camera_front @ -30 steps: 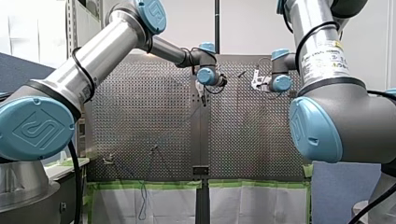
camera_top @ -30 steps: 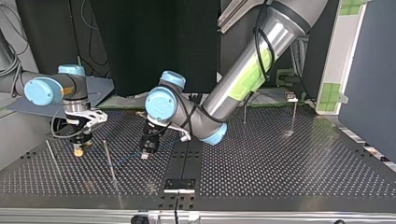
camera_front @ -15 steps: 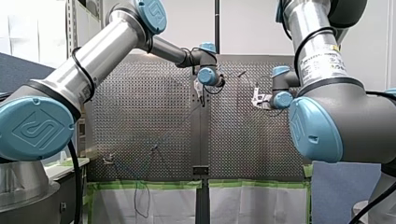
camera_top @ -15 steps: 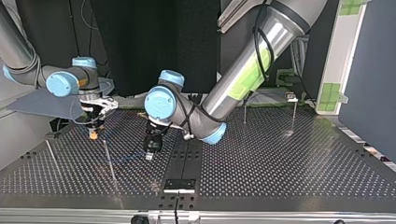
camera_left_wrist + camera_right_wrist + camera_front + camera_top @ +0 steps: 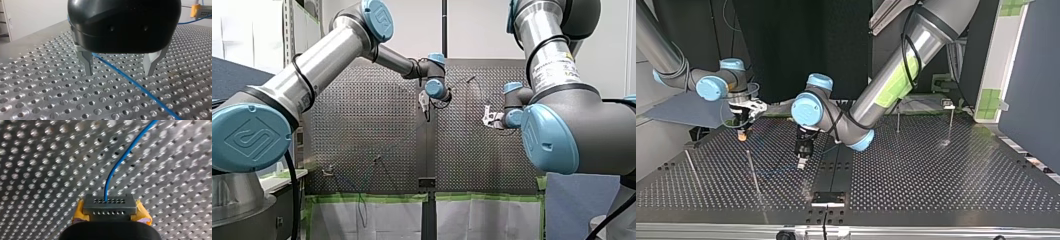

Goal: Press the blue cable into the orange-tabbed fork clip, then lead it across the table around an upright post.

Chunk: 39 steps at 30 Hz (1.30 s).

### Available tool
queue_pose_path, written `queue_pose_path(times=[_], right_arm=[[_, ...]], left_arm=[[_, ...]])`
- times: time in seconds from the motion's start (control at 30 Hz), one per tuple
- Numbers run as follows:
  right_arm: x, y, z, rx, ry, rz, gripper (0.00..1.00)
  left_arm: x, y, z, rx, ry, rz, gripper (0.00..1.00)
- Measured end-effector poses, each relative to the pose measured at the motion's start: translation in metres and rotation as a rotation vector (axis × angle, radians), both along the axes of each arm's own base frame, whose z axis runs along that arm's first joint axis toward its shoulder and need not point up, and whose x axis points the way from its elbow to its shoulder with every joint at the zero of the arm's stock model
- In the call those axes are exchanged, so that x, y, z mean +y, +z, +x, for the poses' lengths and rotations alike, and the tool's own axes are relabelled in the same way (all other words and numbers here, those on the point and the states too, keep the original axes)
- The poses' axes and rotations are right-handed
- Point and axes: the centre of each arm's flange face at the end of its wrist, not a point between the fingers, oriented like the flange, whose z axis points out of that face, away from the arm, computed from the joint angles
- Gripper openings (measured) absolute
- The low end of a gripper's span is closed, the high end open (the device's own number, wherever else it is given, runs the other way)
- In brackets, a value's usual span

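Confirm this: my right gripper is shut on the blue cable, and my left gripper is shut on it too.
Both parts are wrong. The right gripper is shut on a grey connector block that the blue cable runs into, and the left gripper is open. The left wrist view shows the cable running between its spread fingers, not clamped.

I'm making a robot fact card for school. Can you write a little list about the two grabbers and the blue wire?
left gripper: open, fingertips close to the table, one on each side of the cable
right gripper: shut on the grey connector block at the cable's end, yellow pads showing
blue cable: lies along the perforated table
right gripper's orange-taped finger: far beyond the left gripper, a blue cable reaching the block it holds
upright post: stands between the two grippers in the top view
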Motion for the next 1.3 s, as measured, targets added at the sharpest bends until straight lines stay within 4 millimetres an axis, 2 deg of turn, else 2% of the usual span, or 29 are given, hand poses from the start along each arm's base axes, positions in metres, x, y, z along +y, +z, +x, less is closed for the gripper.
queue_pose_path(times=[0.57,1.3], right_arm=[[0.005,-0.080,-0.014,0.003,-0.066,0.066,0.00],[0.006,-0.202,-0.062,0.029,-0.155,0.148,0.00]], left_arm=[[0.002,0.000,0.001,-0.003,0.019,-0.004,1.00],[0.004,0.000,0.002,0.000,0.021,-0.005,1.00]])
